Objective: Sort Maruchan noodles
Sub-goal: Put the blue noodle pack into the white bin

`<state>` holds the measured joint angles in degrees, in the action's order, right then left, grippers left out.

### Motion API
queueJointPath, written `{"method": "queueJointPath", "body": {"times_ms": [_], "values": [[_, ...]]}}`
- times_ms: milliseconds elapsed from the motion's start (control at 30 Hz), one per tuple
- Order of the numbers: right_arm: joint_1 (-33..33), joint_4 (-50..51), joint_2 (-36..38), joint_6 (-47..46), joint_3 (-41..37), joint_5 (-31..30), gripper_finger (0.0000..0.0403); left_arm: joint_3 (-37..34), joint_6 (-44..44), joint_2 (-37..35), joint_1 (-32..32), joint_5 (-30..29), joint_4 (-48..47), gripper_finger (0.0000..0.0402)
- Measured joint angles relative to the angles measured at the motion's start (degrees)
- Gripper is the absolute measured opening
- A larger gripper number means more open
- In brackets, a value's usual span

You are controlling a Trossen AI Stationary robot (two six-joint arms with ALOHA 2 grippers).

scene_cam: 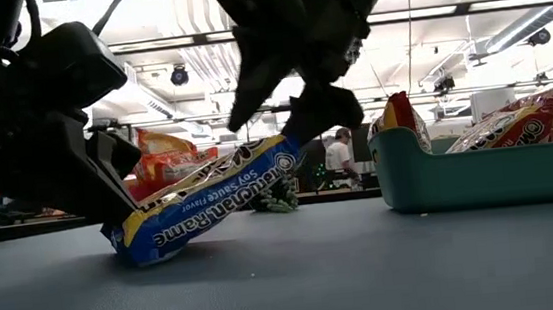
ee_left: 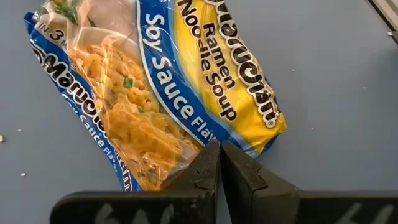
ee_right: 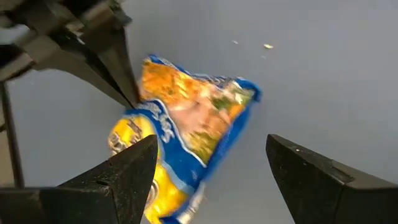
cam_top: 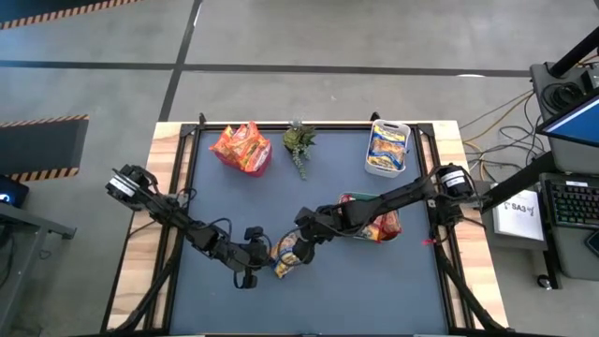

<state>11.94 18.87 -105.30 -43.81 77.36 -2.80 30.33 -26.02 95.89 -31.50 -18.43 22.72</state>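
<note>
Yellow-and-blue crinkly plastic, a flat soy-sauce ramen packet (cam_top: 288, 257), sits near the front middle of the dark grey table mat (cam_top: 374, 290). It is tilted, one end on the mat and the other lifted. My left gripper (ee_left: 219, 163) has its two dark fingers pressed together, pinching the edge of this packet's low end. My right gripper (ee_right: 208, 168) hangs just above the raised end with its fingers spread wide and the packet showing between them; I cannot tell whether either finger touches it.

Just to the right, under my right arm, a teal plastic bin (scene_cam: 479, 172) holds several red ramen packets (scene_cam: 539, 117) that stick up above its rim. The bin stands close to the tilted packet but apart from it.

Farther back on the left, a red bin of orange ramen packets (cam_top: 242, 147) stands on the mat. Beside it, at the back middle, stands a small green plant (cam_top: 299, 143). At the back right, a white rectangular tray (cam_top: 372, 161) carries more yellow-and-blue ramen packets (cam_top: 388, 145).

Beyond the table a person in a white top (scene_cam: 338, 156) is visible in the room.
</note>
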Motion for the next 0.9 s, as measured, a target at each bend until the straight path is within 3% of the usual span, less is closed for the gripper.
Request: {"method": "queueJointPath", "body": {"times_ms": [300, 600, 900], "values": [[-0.2, -3.8, -3.5, -0.5, -0.1, 2.4, 0.0286, -0.1, 0.0, 0.7, -0.2, -0.3, 0.4, 0.0], [-0.3, -13.1, -7.5, 0.1, 0.5, 10.0, 0.0267, -0.2, 0.0, 1.1, -0.4, -0.6, 1.3, 0.0], [-0.3, -13.4, -8.0, 0.6, 1.0, 10.6, 0.0252, -0.2, 0.3, 1.1, -0.5, -0.5, 1.4, 0.0]]}}
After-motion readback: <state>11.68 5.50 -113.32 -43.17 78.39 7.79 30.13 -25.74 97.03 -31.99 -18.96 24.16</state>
